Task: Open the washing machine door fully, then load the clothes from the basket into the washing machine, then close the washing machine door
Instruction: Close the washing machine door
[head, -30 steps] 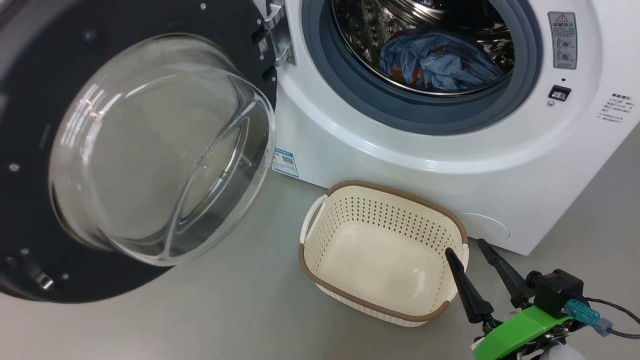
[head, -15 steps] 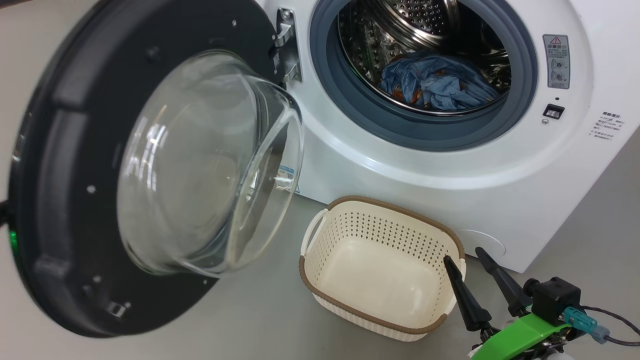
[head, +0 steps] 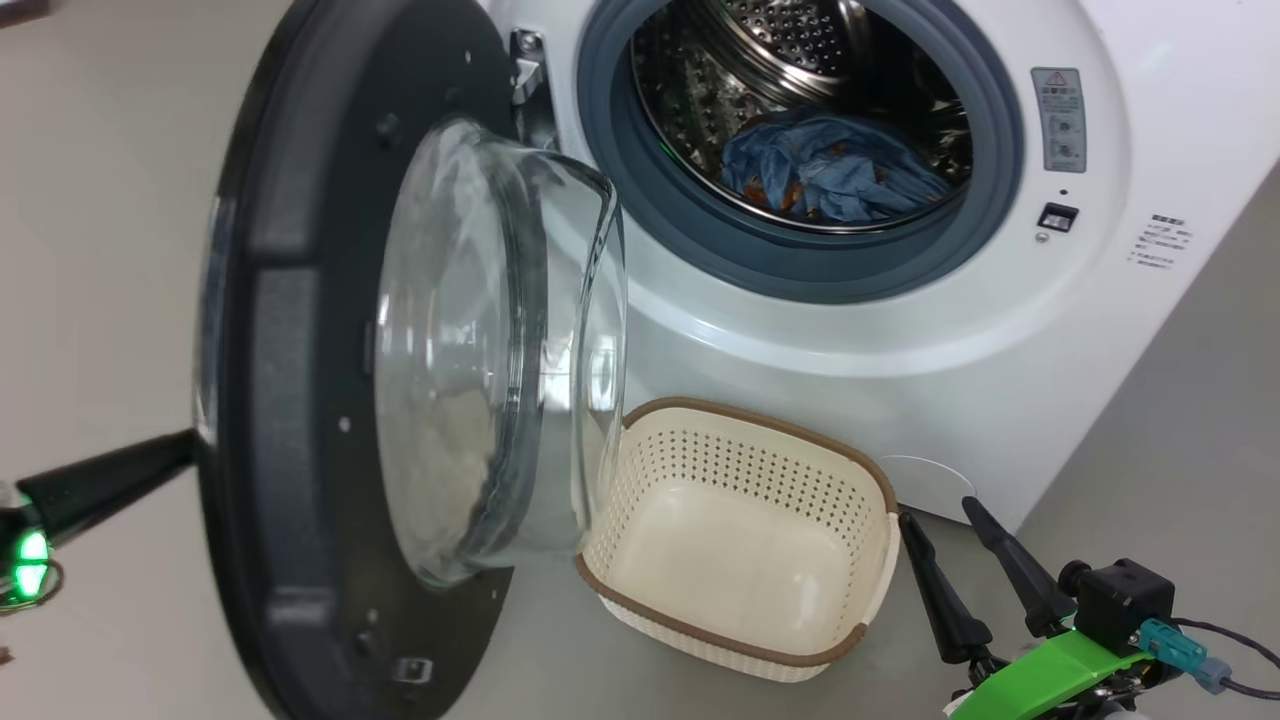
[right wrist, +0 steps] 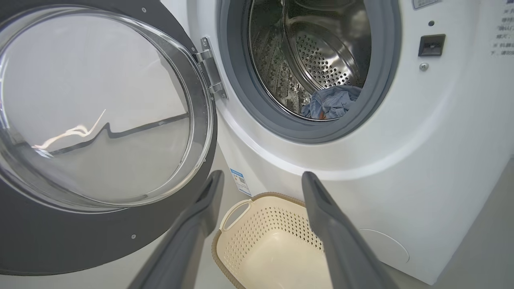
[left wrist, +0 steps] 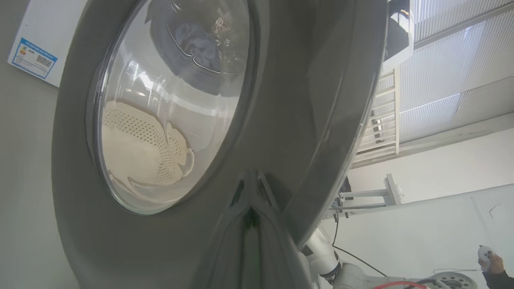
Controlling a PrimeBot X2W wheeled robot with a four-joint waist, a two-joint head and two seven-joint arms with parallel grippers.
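The big white boxy front-loading washing machine (head: 850, 330) stands on a pale grey floor (head: 100, 250). Its large round door with the wide glossy black rim (head: 290, 330) is swung out on the metal hinge (head: 527, 60) at the left of the opening. The head view sees the door almost edge-on, with the bulging clear glass bowl (head: 470, 340) facing the machine.

The light blue printed clothes (head: 830, 170) lie in a crumpled bundle at the bottom of the perforated steel drum (head: 790, 50), inside the grey-blue rubber gasket (head: 650, 210). The small cream-white perforated plastic basket with the brown woven-look rim (head: 750, 415) sits on the floor just in front of the machine. It is below the opening, and its smooth inner floor is in full view. In the head view the glass bowl overlaps the basket's left end. A small blue label sticker (right wrist: 240, 181) is on the machine's front, low and near the hinge side.

The left gripper (head: 185, 445) reaches in from the lower left to the door's outer side. In its wrist view the two dark fingers (left wrist: 251, 188) are pressed together, their tips meeting the glossy outer face of the rim beside the window.

The right gripper (head: 937, 511) hangs at the lower right, just beside the basket's right end. Its fingers are spread wide and hold nothing. In its own view the right gripper (right wrist: 262, 176) points toward the basket and the machine's front.
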